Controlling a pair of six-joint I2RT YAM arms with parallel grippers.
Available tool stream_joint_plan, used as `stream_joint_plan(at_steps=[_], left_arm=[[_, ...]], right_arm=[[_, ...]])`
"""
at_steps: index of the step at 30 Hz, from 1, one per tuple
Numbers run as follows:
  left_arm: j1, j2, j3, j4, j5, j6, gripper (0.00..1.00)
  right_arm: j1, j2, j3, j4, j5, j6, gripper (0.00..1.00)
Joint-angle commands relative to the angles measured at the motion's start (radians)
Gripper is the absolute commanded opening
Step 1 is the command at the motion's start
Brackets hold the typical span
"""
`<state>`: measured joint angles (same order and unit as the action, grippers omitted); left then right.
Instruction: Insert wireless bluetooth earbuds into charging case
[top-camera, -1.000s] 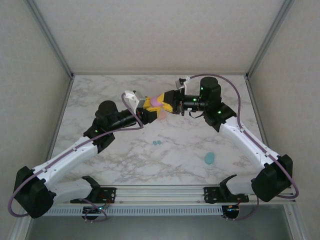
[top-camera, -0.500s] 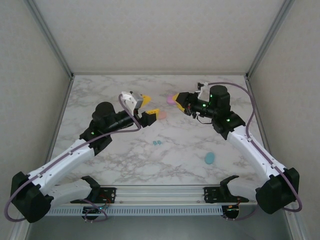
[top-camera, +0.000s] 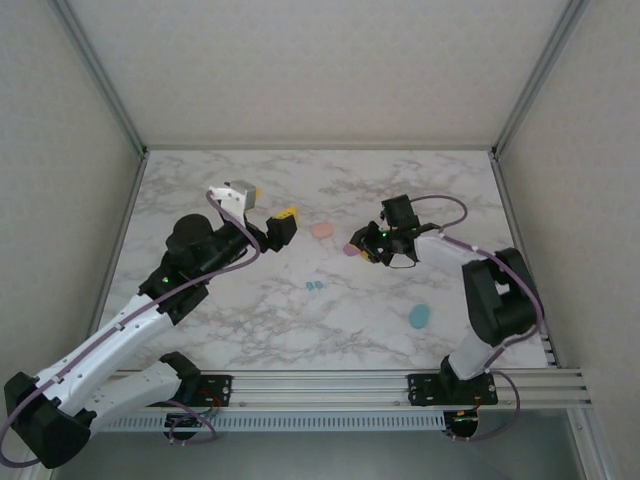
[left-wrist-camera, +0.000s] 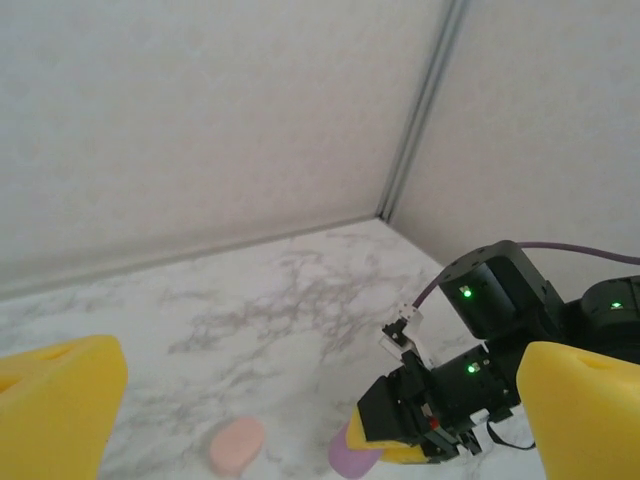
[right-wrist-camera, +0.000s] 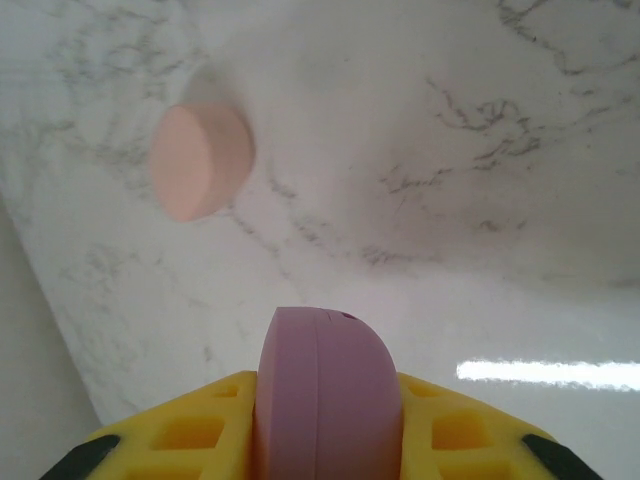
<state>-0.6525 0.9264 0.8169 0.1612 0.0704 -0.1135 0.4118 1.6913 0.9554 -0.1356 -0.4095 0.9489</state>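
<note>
My right gripper (top-camera: 357, 249) is shut on a purple charging case (right-wrist-camera: 325, 385), held on edge between the yellow fingers (right-wrist-camera: 190, 430) low over the marble. A peach-pink case (top-camera: 322, 230) lies closed on the table just left of it, and it also appears as the pink case (left-wrist-camera: 237, 445) in the left wrist view. My left gripper (top-camera: 267, 203) hangs open and empty above the table, left of the pink case. Two tiny teal-blue earbuds (top-camera: 314, 286) lie side by side on the table, nearer the front than both grippers.
A teal case (top-camera: 419, 316) lies at the front right of the marble table (top-camera: 200, 330). Walls and metal frame posts (top-camera: 105, 85) close in the back and sides.
My left gripper opened and drew back left. My right gripper swung down and nearer with the purple case.
</note>
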Motion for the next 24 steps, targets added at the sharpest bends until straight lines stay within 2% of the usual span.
stream_joint_plan(at_steps=[1,6,11,16,21,24], left_arm=[[0.011,-0.005,0.049,-0.078,-0.056,-0.060,1.00],[0.014,-0.013,0.074,-0.134,-0.084,-0.058,1.00],[0.016,-0.026,0.074,-0.161,-0.090,-0.033,1.00],[0.017,-0.020,0.084,-0.173,-0.078,-0.024,1.00],[0.017,0.002,0.092,-0.163,-0.050,-0.026,1.00],[0.017,0.019,0.101,-0.163,-0.035,-0.029,1.00]], right_arm=[[-0.004,0.082,0.062,0.115,-0.055,-0.010,0.19],[-0.004,0.186,0.079,0.245,-0.081,0.058,0.20],[-0.004,0.238,0.117,0.209,-0.054,0.017,0.22],[-0.003,0.225,0.108,0.128,-0.010,-0.018,0.35],[-0.003,0.173,0.126,-0.017,0.053,-0.087,0.52],[-0.003,0.131,0.153,-0.130,0.119,-0.137,0.57]])
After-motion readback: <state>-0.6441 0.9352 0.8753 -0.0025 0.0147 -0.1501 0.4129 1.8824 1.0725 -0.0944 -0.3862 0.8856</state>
